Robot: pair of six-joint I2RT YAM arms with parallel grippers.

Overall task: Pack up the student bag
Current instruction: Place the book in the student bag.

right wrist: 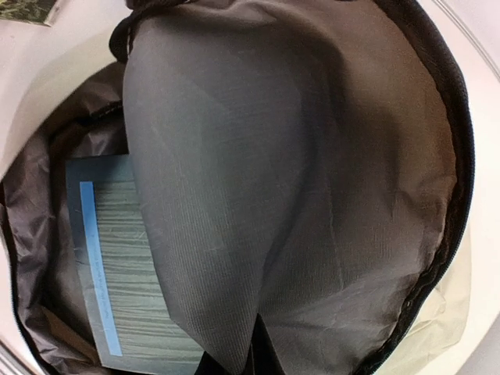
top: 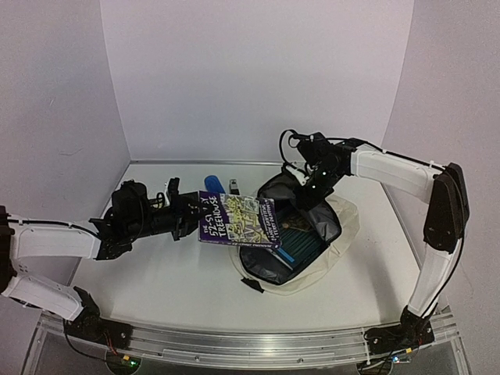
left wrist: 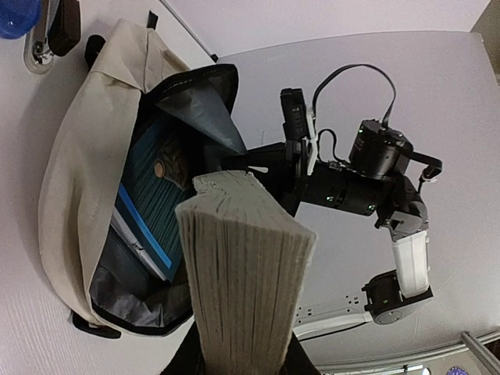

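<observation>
Left gripper point(top: 191, 215) clamped on book point(top: 238, 220); right gripper point(top: 306, 185) pinched shut on student bag point(top: 344, 234) lining flap

Cream-beige soft fabric backpack point(top: 349, 226), black zipper edge: lying flat on surface point(top: 156, 273), unzipped wide. Dark grey lining flap pinched up in right jaws; body sits right of left jaws.
</observation>
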